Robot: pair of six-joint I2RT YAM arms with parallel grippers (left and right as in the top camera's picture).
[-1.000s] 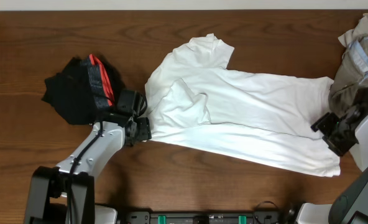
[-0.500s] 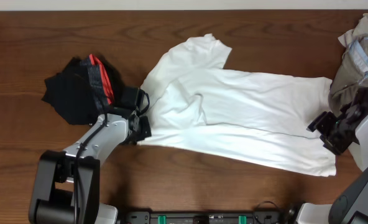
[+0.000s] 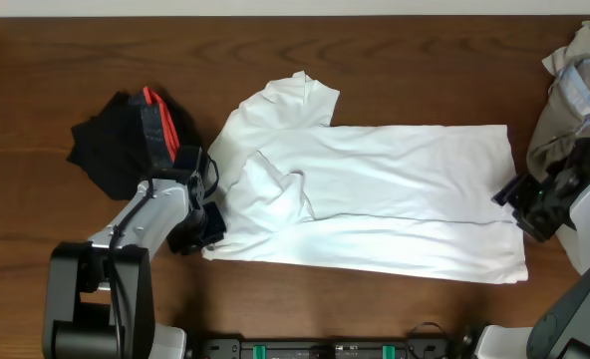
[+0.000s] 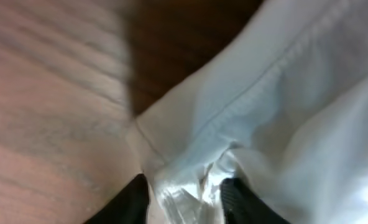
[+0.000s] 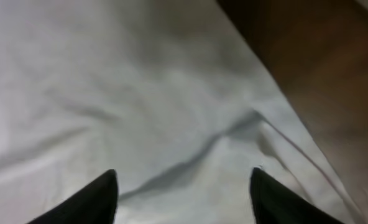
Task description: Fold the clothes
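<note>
Left gripper (image 4: 187,196) was noted at the near left corner of the white T-shirt (image 3: 395,199). Its fingers were seen apart with bunched hem between them; whether the cloth was clamped could not be told. Right gripper (image 5: 184,186) was found spread wide over the shirt's right edge, nothing pinched. The T-shirt was laid out across the middle of the table (image 3: 56,60), a crumpled fold near its left end. Farther left, a black garment (image 3: 111,150) with a grey-and-red band was heaped. A khaki garment (image 3: 564,110) was piled at the far right.
</note>
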